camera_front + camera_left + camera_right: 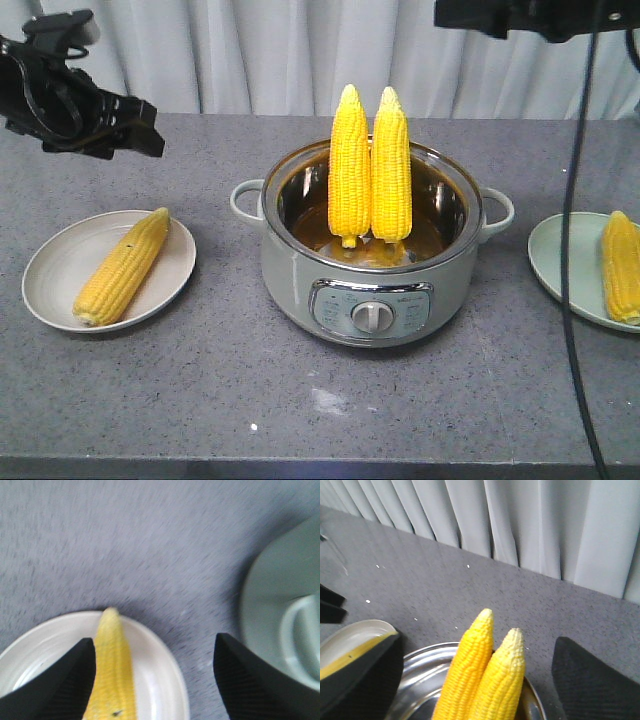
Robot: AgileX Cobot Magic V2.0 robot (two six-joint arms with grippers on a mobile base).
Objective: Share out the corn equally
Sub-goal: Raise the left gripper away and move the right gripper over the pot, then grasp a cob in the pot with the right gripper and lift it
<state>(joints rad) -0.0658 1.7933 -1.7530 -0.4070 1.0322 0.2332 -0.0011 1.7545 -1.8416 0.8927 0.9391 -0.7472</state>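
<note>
Two corn cobs stand upright, side by side and tips up, in the pale green pot. Another cob lies on the white plate at the left. One more cob lies on the pale green plate at the right edge. My left gripper hangs open above the white plate's far rim, with that cob's tip beside its left finger. My right gripper is open high over the pot, and the two upright cobs show between its fingers, well below them.
The pot has side handles and a front dial. A black cable hangs down at the right. Grey curtains close off the back of the grey counter.
</note>
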